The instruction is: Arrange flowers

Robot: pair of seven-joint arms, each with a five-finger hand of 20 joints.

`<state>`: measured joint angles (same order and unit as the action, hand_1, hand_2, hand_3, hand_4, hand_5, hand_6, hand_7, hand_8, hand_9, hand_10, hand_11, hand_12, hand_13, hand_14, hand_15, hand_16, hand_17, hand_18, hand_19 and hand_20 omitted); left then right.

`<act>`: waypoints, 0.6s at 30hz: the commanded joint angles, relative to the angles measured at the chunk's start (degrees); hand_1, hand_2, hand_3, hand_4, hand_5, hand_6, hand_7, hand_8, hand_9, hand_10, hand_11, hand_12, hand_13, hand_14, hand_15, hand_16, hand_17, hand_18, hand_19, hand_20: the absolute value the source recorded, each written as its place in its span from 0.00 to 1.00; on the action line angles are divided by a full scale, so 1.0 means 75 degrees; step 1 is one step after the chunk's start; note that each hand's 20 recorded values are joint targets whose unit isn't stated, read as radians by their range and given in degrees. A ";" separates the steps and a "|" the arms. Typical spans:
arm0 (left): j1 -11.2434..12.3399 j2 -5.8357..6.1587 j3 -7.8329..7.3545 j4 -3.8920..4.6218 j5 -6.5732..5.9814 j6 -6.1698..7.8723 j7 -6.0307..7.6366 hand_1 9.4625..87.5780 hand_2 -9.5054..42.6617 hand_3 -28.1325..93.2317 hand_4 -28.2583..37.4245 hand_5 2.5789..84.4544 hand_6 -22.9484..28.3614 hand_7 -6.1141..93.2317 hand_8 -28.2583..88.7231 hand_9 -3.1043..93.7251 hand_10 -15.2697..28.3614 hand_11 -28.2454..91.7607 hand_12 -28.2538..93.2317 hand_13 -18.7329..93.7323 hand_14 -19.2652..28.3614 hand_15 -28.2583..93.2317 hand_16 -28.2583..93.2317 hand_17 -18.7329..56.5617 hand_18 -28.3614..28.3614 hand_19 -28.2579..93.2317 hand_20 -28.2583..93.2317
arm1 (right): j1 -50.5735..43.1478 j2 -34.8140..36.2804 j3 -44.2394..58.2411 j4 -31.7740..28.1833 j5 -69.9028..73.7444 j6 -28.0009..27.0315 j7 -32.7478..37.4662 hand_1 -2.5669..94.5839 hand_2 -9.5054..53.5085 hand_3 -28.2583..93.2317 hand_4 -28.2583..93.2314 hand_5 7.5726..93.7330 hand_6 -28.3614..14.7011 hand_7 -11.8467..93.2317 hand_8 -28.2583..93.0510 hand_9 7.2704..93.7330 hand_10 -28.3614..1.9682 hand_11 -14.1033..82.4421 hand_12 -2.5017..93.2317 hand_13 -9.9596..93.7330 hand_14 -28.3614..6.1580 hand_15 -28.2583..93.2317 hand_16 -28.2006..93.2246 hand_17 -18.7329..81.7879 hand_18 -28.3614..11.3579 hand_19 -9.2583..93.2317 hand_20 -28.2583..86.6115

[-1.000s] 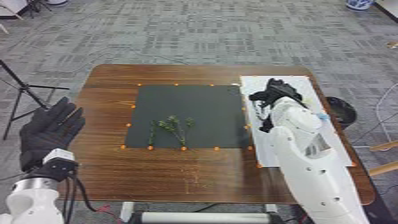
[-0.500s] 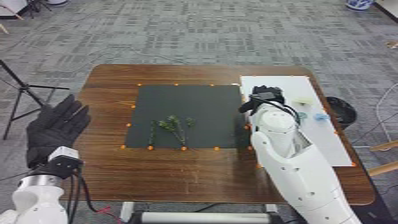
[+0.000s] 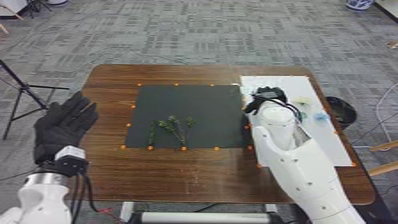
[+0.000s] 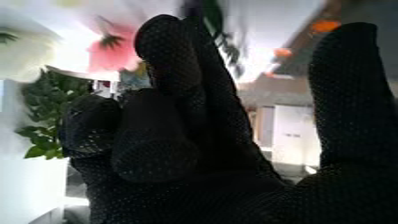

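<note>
Ideally, the black-gloved right hand (image 3: 268, 95), over the white board (image 3: 330, 145) at right of frame, should pinch a stem, sparing petals like the pink flower's (image 4: 111, 52). Its thumb stands apart, some fingers bent, nothing visibly pinched; at left, the black-gloved left hand (image 3: 62, 132) has straight, slightly spread fingers. Mid-frame, green leafy sprigs (image 3: 173, 125) lie lengthwise on the black mat (image 3: 191, 97), leafy tips toward the top.

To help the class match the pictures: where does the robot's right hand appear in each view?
Head view: right hand at the white sheet's side nearest the dark mat.
Right wrist view: in the foreground, rising from the bottom edge.
Shared landmark: orange marks.
</note>
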<state>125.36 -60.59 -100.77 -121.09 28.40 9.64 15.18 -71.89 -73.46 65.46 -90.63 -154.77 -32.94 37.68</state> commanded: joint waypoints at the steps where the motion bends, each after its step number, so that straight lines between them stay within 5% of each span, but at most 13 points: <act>1: -0.0521 0.0185 0.0277 0.0078 0.0005 -0.0190 -0.0056 0.21 0.48 0.81 0.00 0.47 0.61 0.19 0.15 0.40 0.67 0.39 0.29 0.41 0.72 0.42 0.20 0.16 0.77 0.54 0.29 | 0.0112 0.0043 0.0088 -0.0063 0.0008 0.0067 0.0174 0.32 0.04 0.73 0.07 0.74 0.48 0.23 0.18 0.81 0.40 0.62 0.41 0.86 0.57 0.83 0.57 0.67 0.10 1.00 0.56; 18: -0.0814 0.0235 0.0520 0.0145 -0.0167 -0.0101 -0.0095 0.21 0.48 0.81 0.00 0.47 0.61 0.19 0.15 0.40 0.67 0.39 0.29 0.41 0.73 0.42 0.20 0.16 0.77 0.54 0.29 | 0.0203 -0.0077 -0.0010 0.0378 -0.0273 -0.0162 0.0028 0.32 0.03 0.72 0.06 0.73 0.47 0.21 0.17 0.80 0.39 0.62 0.41 0.85 0.57 0.83 0.57 0.66 0.09 1.00 0.55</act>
<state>120.57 -59.35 -97.61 -120.26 27.63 9.05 14.79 -70.67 -73.42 65.69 -89.59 -154.87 -32.90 38.08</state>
